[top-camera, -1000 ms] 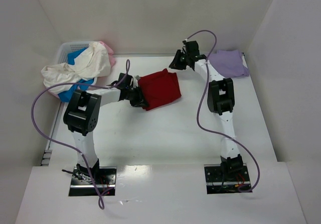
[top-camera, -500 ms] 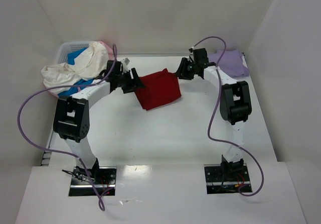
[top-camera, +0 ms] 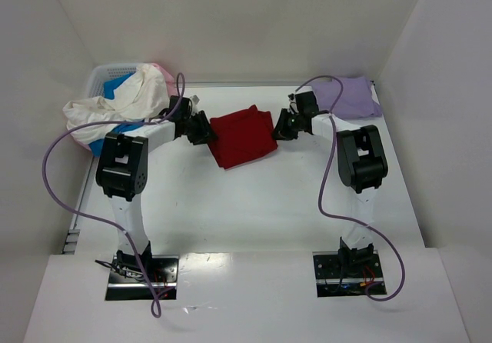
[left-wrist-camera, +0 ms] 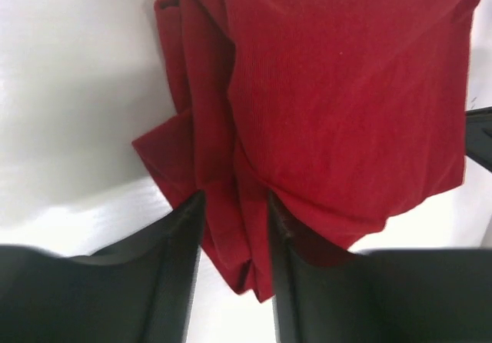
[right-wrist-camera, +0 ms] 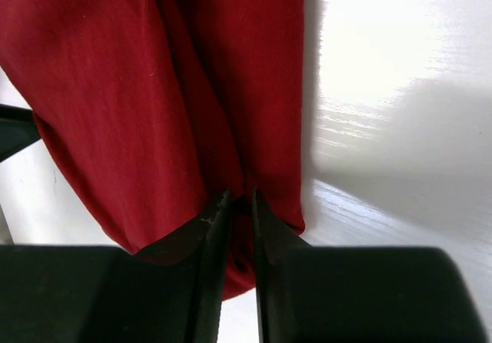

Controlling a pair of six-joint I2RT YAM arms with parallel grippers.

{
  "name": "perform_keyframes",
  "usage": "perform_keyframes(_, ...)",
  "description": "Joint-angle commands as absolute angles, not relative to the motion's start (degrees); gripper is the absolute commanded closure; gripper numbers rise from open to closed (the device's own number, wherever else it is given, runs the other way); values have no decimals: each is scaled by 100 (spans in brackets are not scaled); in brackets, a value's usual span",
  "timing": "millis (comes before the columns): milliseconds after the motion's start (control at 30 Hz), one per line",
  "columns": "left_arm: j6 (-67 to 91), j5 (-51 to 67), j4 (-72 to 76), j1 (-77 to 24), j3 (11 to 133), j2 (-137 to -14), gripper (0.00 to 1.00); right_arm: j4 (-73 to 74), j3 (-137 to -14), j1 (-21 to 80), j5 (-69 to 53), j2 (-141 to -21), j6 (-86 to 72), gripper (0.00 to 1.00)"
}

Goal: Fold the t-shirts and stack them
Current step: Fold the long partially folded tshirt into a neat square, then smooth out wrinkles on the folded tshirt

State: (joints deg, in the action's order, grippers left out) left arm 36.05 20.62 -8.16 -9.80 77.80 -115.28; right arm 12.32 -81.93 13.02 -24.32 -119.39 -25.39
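Observation:
The dark red t-shirt [top-camera: 242,137] lies folded on the white table, mid-back. My left gripper [top-camera: 203,130] is at its left edge; in the left wrist view the gripper [left-wrist-camera: 235,198] is closing around a thick fold of the red cloth [left-wrist-camera: 338,89]. My right gripper [top-camera: 283,127] is at the shirt's right edge. In the right wrist view that gripper [right-wrist-camera: 241,197] pinches a thin fold of the same shirt [right-wrist-camera: 123,89] between nearly touching fingers. A pale lavender t-shirt [top-camera: 350,97] lies folded at the back right corner.
A white lattice basket [top-camera: 106,74] stands at the back left. A cream-white shirt [top-camera: 115,106], a blue one [top-camera: 115,89] and a pink one [top-camera: 163,73] spill from it. White walls close in the table at the back and on both sides.
Both grippers came to the red shirt's opposite edges, opened, then began closing on its folds. The left one moved up from the near-left corner. The right one came forward from the back.

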Motion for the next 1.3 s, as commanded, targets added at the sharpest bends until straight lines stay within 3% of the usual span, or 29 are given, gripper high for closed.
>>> perform_keyframes(0, 3507, 2250, -563, -1045, 8051, -11707, 57, 984, -8104, 1380, -2487, -11900, -2469, 79)
perform_keyframes(233, 3454, 2426, -747, -1187, 8341, -12005, 60, 984, -7603, 1661, -2487, -11698, -2531, 87)
perform_keyframes(500, 3340, 2198, -853, -1187, 8481, -11953, 60, 984, -7084, 1890, -2374, -11181, -2593, 87)
perform_keyframes(933, 2462, 2354, -1793, -1187, 8481, -10723, 49, 1143, -6486, 1837, -1688, -9915, -2698, 84)
perform_keyframes(1067, 2330, 3005, -1793, -1414, 8481, -10608, 49, 1090, -6547, 1705, -1740, -9835, -2698, 84)
perform_keyframes(1200, 2407, 2752, -1627, -1871, 8481, -10740, 49, 1038, -6548, 1705, -1906, -9992, -2698, 85)
perform_keyframes(1267, 2635, 2629, -1460, -2161, 8412, -10740, 55, 1037, -6548, 1705, -1994, -10072, -2751, 86)
